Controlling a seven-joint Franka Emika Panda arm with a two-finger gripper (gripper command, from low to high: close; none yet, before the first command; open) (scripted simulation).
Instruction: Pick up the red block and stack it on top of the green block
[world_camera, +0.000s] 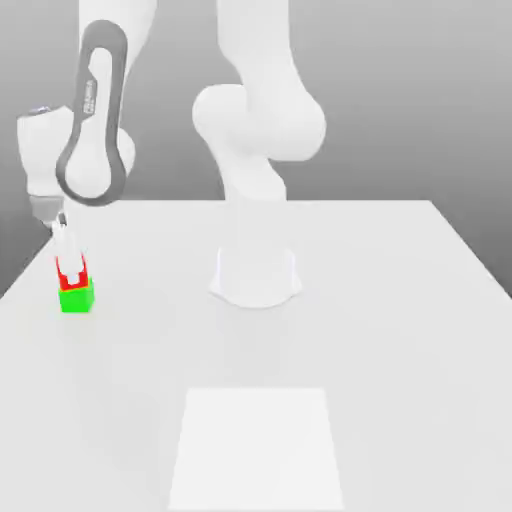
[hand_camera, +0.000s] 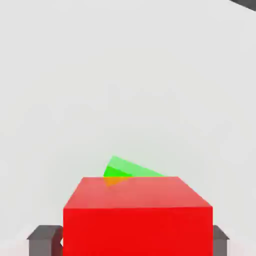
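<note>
Where the tabletop (world_camera: 400, 330) runs out toward the exterior view's left, you find the red block (world_camera: 71, 270) resting on the green block (world_camera: 77, 297). The tool (world_camera: 65, 243) stands directly over the stack, pointing down. In the hand view its fingers (hand_camera: 44, 240) flank the red block (hand_camera: 137, 215) with small gaps showing: released, grasping nothing. The green block (hand_camera: 127, 168) peeks out beyond the red one.
</note>
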